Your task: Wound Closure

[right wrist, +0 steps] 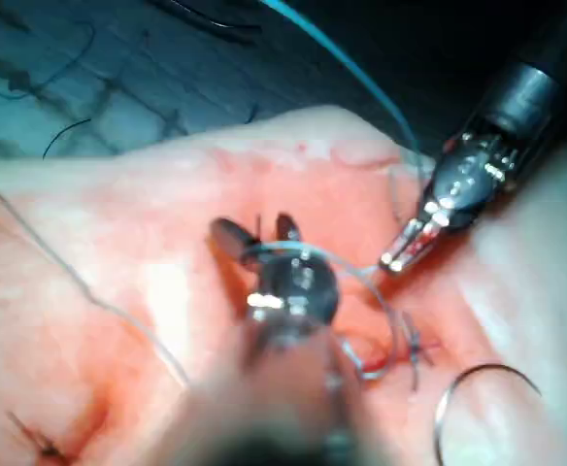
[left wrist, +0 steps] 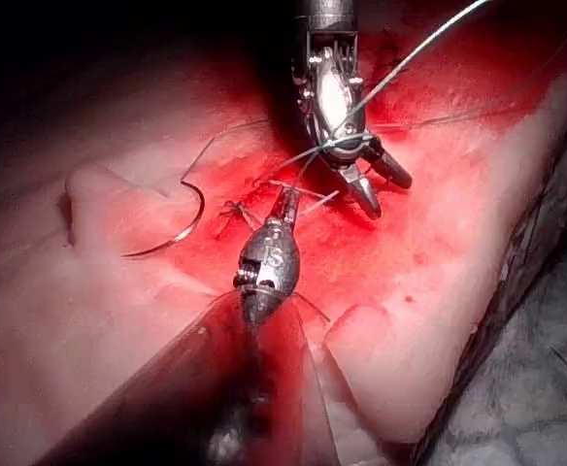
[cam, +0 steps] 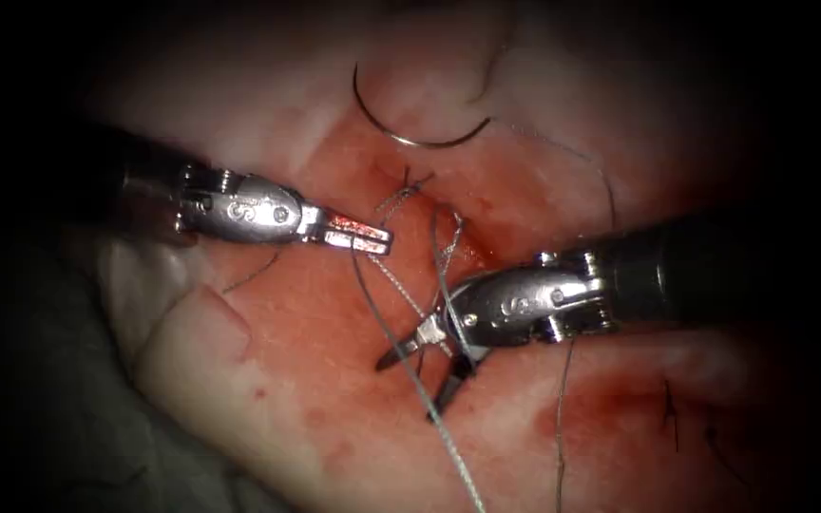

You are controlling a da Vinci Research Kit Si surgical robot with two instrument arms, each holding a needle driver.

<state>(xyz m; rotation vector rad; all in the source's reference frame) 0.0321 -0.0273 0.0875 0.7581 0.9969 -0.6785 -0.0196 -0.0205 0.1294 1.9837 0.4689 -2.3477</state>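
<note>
The curved needle [cam: 420,143] [left wrist: 191,218] [right wrist: 458,383] lies free on the tissue [cam: 268,380] beyond the cut, held by neither tool and not in the tissue. My left tool [cam: 382,242] [left wrist: 285,199] [right wrist: 395,260] is shut on the thread close to a knotted stitch [cam: 412,182]. My right tool [cam: 409,388] [left wrist: 388,194] [right wrist: 256,228] stands open just on the near side of the cut with nothing between its jaws. The thread [cam: 448,446] is looped over this tool behind its jaws and trails toward the near edge.
Red fluid [cam: 363,313] covers the tissue around the cut. Finished dark stitches [cam: 669,413] sit at the near right. A thin loose thread [cam: 560,427] hangs below the right tool's shaft. Grey cloth [cam: 40,399] lies left of the tissue's edge.
</note>
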